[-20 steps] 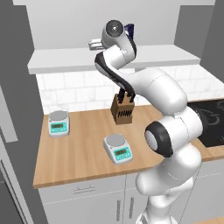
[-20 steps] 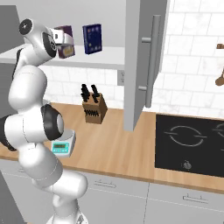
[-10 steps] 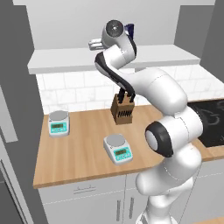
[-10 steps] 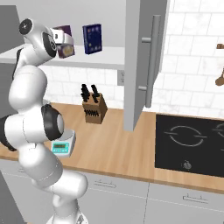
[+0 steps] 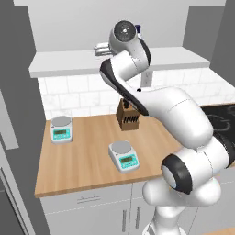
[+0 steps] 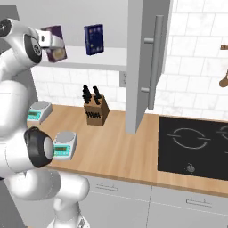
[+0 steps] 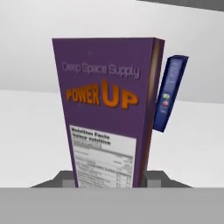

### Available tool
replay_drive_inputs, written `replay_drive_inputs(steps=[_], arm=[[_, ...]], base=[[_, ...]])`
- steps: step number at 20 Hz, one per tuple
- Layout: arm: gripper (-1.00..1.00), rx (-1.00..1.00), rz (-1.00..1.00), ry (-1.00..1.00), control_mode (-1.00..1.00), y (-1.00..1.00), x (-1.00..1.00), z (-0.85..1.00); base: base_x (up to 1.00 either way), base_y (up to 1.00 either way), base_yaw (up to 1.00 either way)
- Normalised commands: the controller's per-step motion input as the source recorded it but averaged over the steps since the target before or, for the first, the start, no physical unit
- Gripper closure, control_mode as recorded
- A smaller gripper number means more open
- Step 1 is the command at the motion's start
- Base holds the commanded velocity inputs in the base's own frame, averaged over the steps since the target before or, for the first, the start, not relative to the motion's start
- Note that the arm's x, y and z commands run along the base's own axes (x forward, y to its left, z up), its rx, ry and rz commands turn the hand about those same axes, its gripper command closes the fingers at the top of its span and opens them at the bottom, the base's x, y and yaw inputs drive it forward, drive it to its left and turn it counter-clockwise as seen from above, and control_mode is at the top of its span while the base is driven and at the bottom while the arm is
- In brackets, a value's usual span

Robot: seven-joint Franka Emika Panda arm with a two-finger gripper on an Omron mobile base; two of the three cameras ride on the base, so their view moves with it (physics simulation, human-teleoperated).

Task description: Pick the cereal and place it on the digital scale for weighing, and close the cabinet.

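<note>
Cabinet doors stood open, so closing was judged outstanding. Askew digital scale sat near the counter's front edge, its platter bare; weighing was not yet done. Cereal was held tilted in the gripper at the white shelf, left of the dark blue box. Gripper fingers flanked the cereal's base.

White arm raised to cabinet shelf, knife block behind; askew digital scale, square twin scale
</note>
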Motion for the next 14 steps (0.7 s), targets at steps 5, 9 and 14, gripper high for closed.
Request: replay_drive_inputs(steps=[5, 9, 14], arm=[[1.0, 0.0, 0.02, -0.1, -1.0, 0.0, -1.0, 0.2], [1.0, 0.01, 0.14, -0.03, -1.0, -0.01, -1.0, 0.06], [1.0, 0.0, 0.36, 0.01, -1.0, -0.05, -0.76, 0.0]], base=[[0.0, 0.0, 0.0], [0.0, 0.0, 0.0], [0.0, 0.0, 0.0]])
